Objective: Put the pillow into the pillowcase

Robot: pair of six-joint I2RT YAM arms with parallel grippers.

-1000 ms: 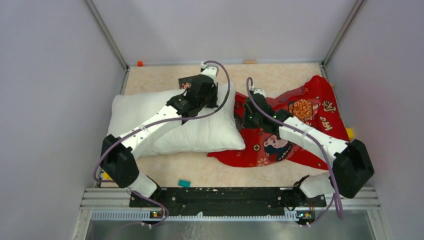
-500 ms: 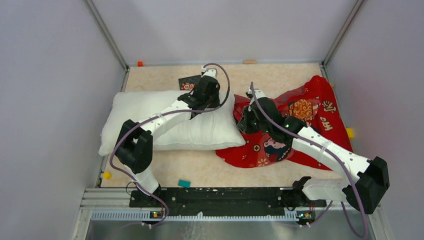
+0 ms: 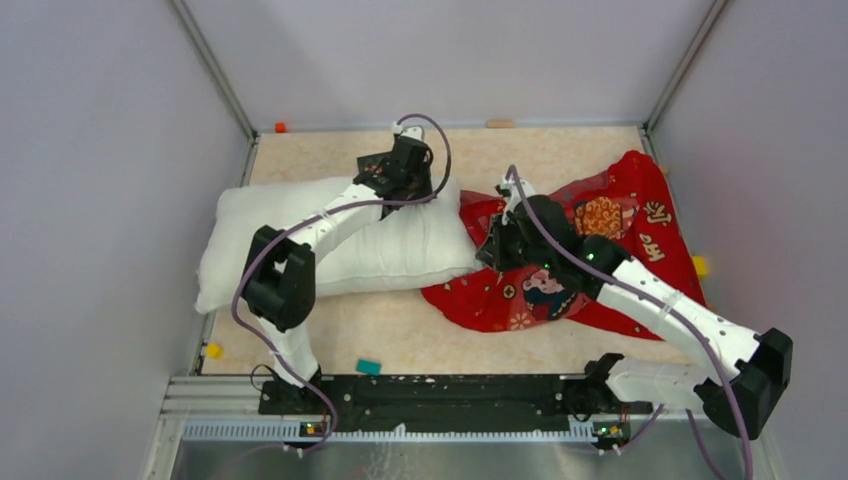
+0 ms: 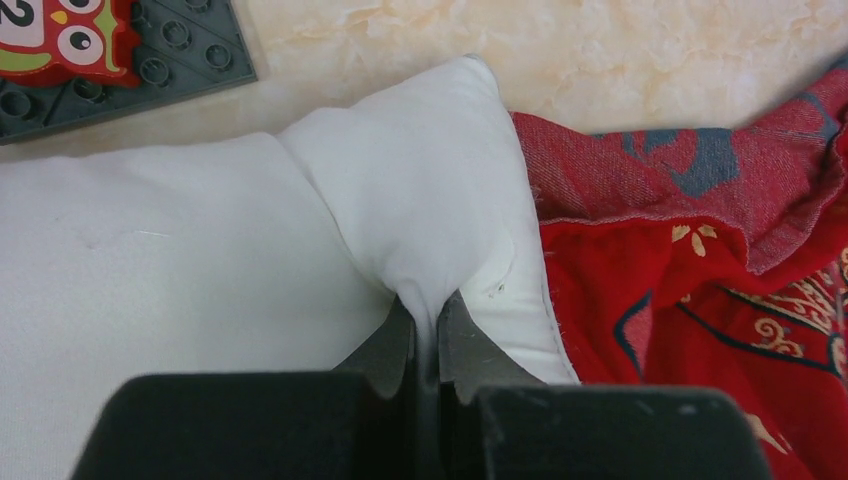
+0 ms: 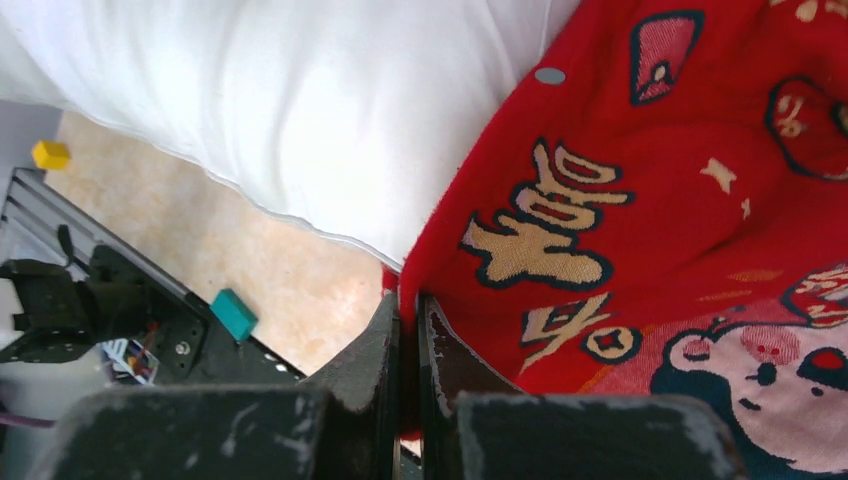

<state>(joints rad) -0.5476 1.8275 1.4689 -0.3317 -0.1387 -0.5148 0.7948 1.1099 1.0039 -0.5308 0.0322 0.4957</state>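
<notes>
The white pillow (image 3: 330, 235) lies on the left half of the table, its right end against the red pillowcase (image 3: 610, 215). My left gripper (image 4: 427, 318) is shut on a pinched fold of the pillow (image 4: 200, 260) near its far right corner. The pillowcase (image 4: 700, 270) lies just right of that corner, its hem running alongside the pillow's edge. My right gripper (image 5: 410, 305) is shut on the pillowcase (image 5: 620, 180) at its edge, beside the pillow (image 5: 300, 90). In the top view the right gripper (image 3: 497, 245) sits at the case's left edge and the left gripper (image 3: 412, 180) at the pillow's far edge.
A grey studded plate with an owl picture (image 4: 110, 45) lies beyond the pillow. A teal block (image 3: 369, 367) and a yellow block (image 3: 212, 350) lie near the front rail. Another yellow block (image 3: 700, 266) sits at the right wall. Grey walls enclose the table.
Both arms have stretched further out. The left gripper has carried the pillow's corner back and slightly left. The right gripper has lifted the pillowcase's edge higher.
</notes>
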